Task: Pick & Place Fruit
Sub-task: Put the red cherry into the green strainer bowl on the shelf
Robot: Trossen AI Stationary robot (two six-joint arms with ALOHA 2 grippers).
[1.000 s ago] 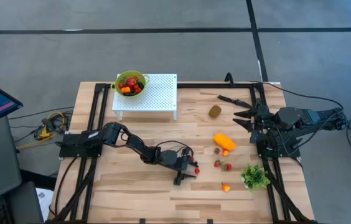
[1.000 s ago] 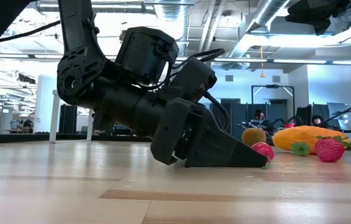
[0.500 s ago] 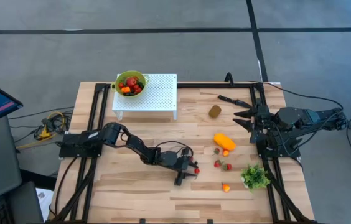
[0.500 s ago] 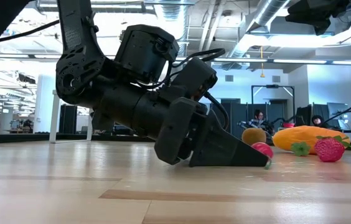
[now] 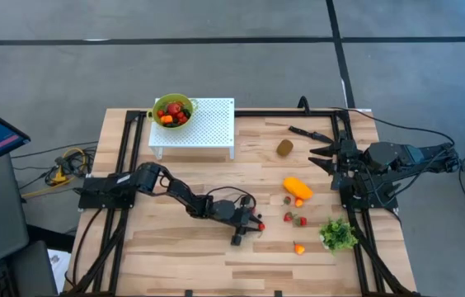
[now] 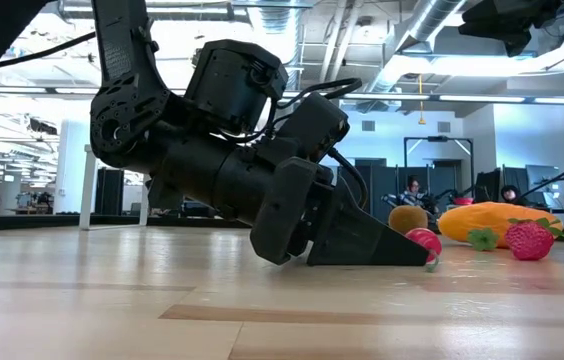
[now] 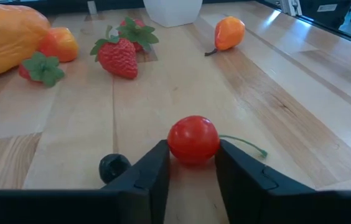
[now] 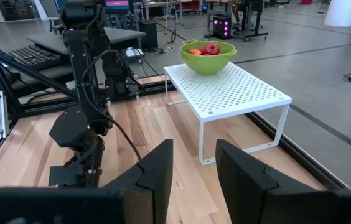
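A: From above, where is the left end effector [image 5: 249, 231] working?

B: Low over the pale wooden worktop [image 5: 175, 247], at a small round red cherry [image 5: 260, 226].

A: At table height?

B: Its tips are touching that cherry [image 6: 423, 243] on the wood.

A: The left wrist view?

B: Fingers [image 7: 157, 171] are pinching the cherry [image 7: 193, 139], narrow.

A: The right end effector [image 5: 319, 155]?

B: Hovering at the worktop's right edge, narrowly parted, holding nothing.

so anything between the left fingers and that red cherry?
Nothing visible. The red cherry sits on the table directly between the left gripper's fingers, which flank it. A small black ball lies just outside one finger, not in the path.
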